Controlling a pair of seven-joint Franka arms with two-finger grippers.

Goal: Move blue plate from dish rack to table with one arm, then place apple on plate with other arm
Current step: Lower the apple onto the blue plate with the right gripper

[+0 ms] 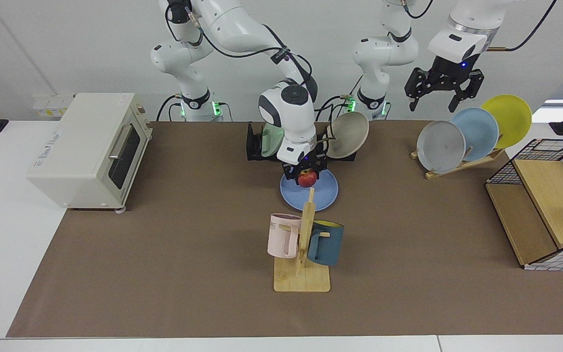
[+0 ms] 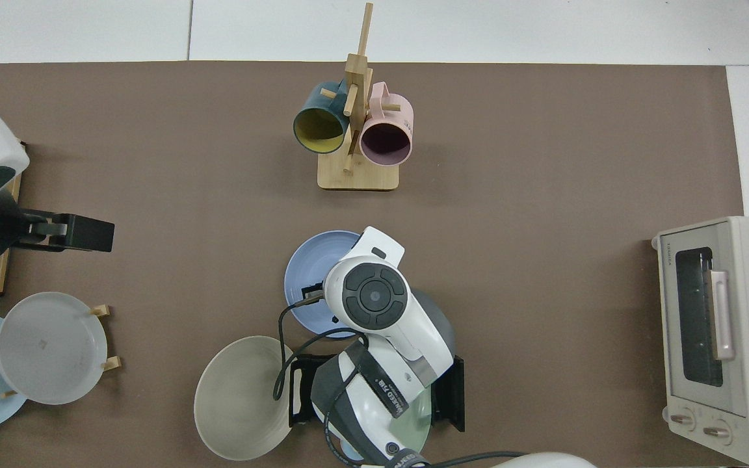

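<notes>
Worktop point(image 1: 174, 274): brown covering, white edges. Toaster oven point(image 1: 88, 149) at the facing view's left end; wire-and-wood basket point(image 1: 545, 205) at its right end.

Right arm point(image 1: 242, 29): reaches in from its base at the facing view's left, bent down over the middle of the worktop. In the top view its wrist housing covers most of what sits below it.

Left arm point(image 1: 389, 49): waits, raised above the slanted wooden plate stand point(image 1: 462, 164) that carries grey, pale blue and yellow plates.

Dish rack point(image 1: 257, 146): black, at the far edge of the covering, with a green plate point(image 1: 270, 142) and a beige plate point(image 1: 347, 134) in it.

Blue plate point(image 1: 320, 198): flat on the worktop, just in front of the dish rack, behind the mug tree point(image 1: 303, 244).

Left claw point(image 1: 442, 98): released, fingers spread, holding nothing.

Right claw point(image 1: 307, 174): clenched on the apple, over the blue plate's far half.

Apple point(image 1: 307, 179): red, between the claw's fingers, above the blue plate; cannot tell whether it touches the plate.
</notes>
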